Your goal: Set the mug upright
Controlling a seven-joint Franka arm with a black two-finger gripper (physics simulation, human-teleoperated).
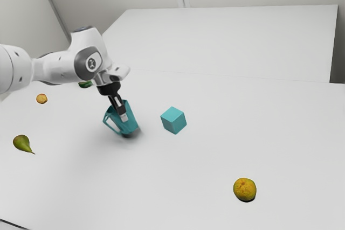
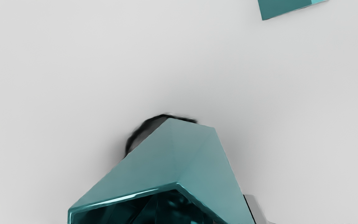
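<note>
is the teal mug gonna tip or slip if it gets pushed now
The mug leans well off upright, so a push could tip it. Its crisp, flat-sided walls look stiff rather than floppy. The glossy rim suggests a smooth finish that might slip.

- My arm [image 1: 54, 68] comes in from the exterior view's left, its white links behind and above my gripper [image 1: 122, 110].
- My wrist [image 1: 88, 60], white with a dark grey round cap, bends downward and sits higher than my gripper.
- My white hand [image 1: 111, 74] is just above my gripper, between it and the wrist.
- My black gripper points down at a slant, its lower end leaning toward the exterior view's right, with a pale patch near the tip.
</note>
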